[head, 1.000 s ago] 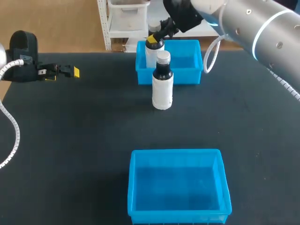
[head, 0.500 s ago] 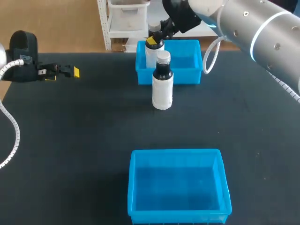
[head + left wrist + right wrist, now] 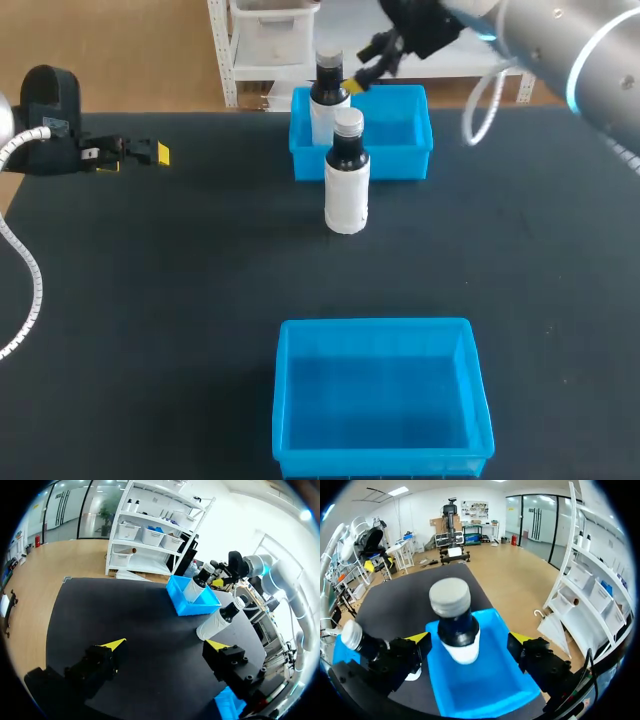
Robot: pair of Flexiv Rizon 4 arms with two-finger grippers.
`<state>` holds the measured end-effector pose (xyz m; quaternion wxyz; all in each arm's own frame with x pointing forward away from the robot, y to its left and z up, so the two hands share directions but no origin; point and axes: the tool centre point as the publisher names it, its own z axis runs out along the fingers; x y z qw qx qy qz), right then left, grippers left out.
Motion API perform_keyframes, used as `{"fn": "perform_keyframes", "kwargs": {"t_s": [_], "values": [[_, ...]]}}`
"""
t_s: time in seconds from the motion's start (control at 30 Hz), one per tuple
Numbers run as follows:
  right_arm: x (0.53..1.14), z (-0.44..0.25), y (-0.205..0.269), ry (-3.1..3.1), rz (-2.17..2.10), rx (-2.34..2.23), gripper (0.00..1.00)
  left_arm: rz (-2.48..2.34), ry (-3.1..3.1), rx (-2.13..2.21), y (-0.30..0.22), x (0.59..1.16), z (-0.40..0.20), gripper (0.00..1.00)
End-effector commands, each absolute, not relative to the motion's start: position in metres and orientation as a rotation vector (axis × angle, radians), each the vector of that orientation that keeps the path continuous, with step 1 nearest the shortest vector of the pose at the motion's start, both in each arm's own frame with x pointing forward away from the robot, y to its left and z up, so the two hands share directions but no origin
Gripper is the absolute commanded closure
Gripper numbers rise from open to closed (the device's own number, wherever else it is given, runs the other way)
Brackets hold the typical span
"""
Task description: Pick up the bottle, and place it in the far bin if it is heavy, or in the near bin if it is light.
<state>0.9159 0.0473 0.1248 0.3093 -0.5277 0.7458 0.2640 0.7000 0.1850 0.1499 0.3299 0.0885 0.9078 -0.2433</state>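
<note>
Bottle (image 3: 347,180) is standing upright on the counter (image 3: 180,300), just before the far bin (image 3: 402,135). A second bottle (image 3: 328,98) is standing inside that bin. Right end effector (image 3: 368,66) is hovering open beside its cap. Left end effector (image 3: 166,645) is lying open. The bottle is looking rigid, smooth and probably slippery, with weight unreadable; gripping the dark neck seems safest.

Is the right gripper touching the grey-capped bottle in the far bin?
Apart: the right wrist view shows the far blue bin between the grey-capped white bottle and both fingers of the right gripper.
</note>
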Motion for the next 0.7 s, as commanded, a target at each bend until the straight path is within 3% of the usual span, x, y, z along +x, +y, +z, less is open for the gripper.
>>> {"fn": "perform_keyframes", "kwargs": {"t_s": [0.03,0.33,0.7], "values": [[0.898,0.138,0.009,1.954,0.912,-1.487,0.0,-0.636,2.374,0.231,0.185,0.7,0.15,0.0],[0.855,0.153,-0.047,1.97,0.819,-1.432,0.0,-0.636,2.374,0.231,0.185,0.7,0.15,0.0],[0.805,0.156,-0.063,1.928,0.79,-1.429,0.0,-0.636,2.374,0.231,0.185,0.7,0.15,0.0]]}}
